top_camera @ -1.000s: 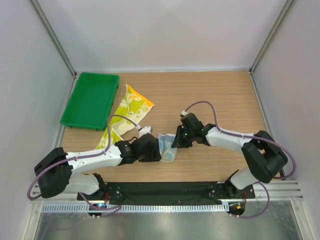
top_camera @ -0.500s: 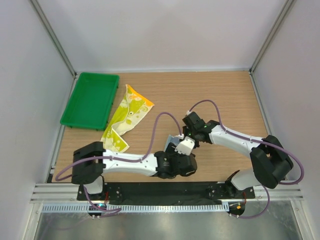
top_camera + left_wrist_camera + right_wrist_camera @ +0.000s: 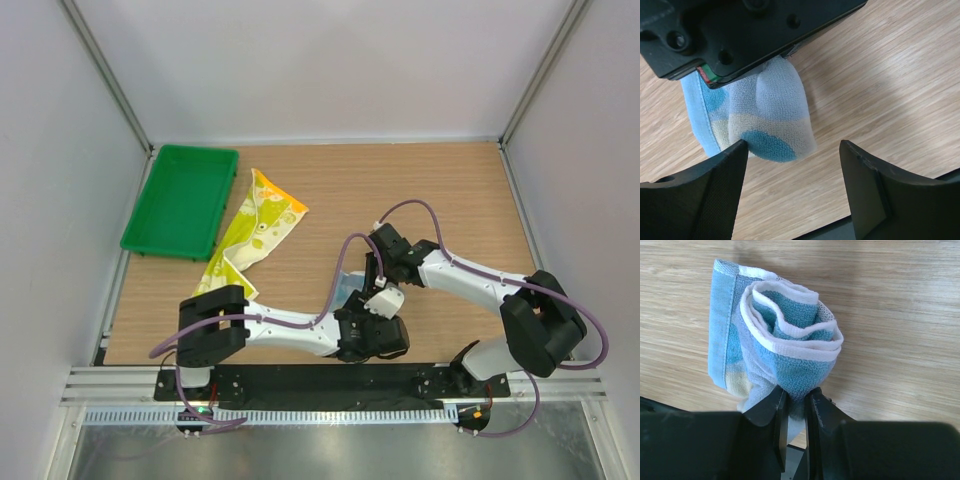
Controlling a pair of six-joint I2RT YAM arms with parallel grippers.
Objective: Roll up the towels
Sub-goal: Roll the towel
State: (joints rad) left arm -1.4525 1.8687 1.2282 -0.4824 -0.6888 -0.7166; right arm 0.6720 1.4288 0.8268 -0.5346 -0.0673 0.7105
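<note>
Towel roll, biggest risk: my right gripper [image 3: 792, 400] is clamped across the rolled body of the blue towel [image 3: 775, 335]. The coil's end stands free beyond its fingertips with nothing else binding the outer flap, so I judge it could spring open if I ease off.
Left gripper, next risk: my left gripper [image 3: 792, 147] is spread and holding nothing, with the roll's end just ahead between its jaws. Closing crooked could squash the coil or drag the hem out.
Arms, smaller risk: both wrists crowd the same spot in the overhead view, so a careless move could knock one against the other.
Table [image 3: 400, 190]: flat, smooth wood grain; I expect cloth to slide on it easily.
Tray [image 3: 180, 200]: green plastic, rectangular with a raised rim, far off to the left gripper's left.
Yellow-green towel [image 3: 258, 228]: thin and long, creased, with orange and white spots. It lies unrolled beside the tray, well apart from both grippers.
Blue towel, texture: soft looped terry, pale blue with darker blue and cream patches and a stitched hem. It is wound in a loose spiral with white-edged layers.
Fingers [image 3: 715, 195]: black, hard and wedge-shaped.
</note>
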